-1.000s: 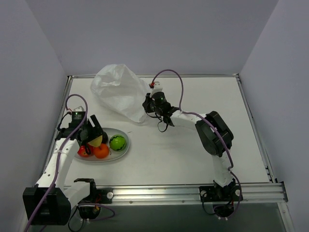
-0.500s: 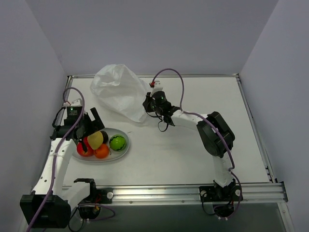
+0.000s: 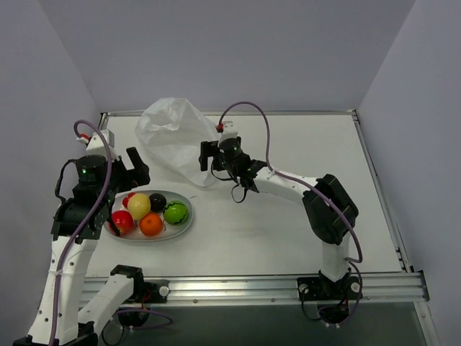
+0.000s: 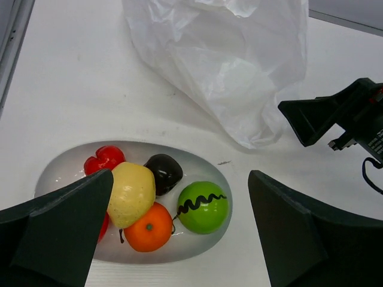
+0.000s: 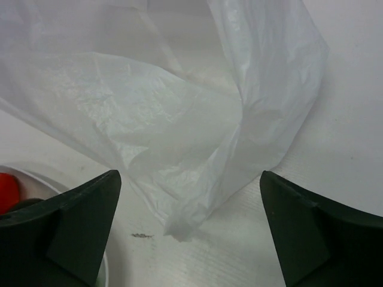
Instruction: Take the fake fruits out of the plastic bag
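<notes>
The plastic bag (image 3: 176,137) lies crumpled at the back of the table (image 3: 288,231), and no fruit shows through it. Several fake fruits rest on the white oval plate (image 4: 66,167): a red one (image 4: 105,158), a yellow one (image 4: 131,191), a dark one (image 4: 163,172), a green one (image 4: 203,206) and an orange (image 4: 146,227). My left gripper (image 3: 124,173) hovers open and empty above the plate (image 3: 189,218). My right gripper (image 3: 212,160) is open beside the bag's near corner (image 5: 182,224), which lies loose below its fingers (image 5: 72,227).
A raised metal rail (image 3: 288,288) runs along the table's near edge, and grey walls close in the back and sides. The right arm's cable (image 3: 252,115) loops above the table behind its wrist. The right gripper's finger (image 4: 323,116) shows in the left wrist view.
The left gripper let go of the yellow fruit on the plate and rose up to the left. The right gripper opened, releasing the bag's corner, and shifted slightly left.
</notes>
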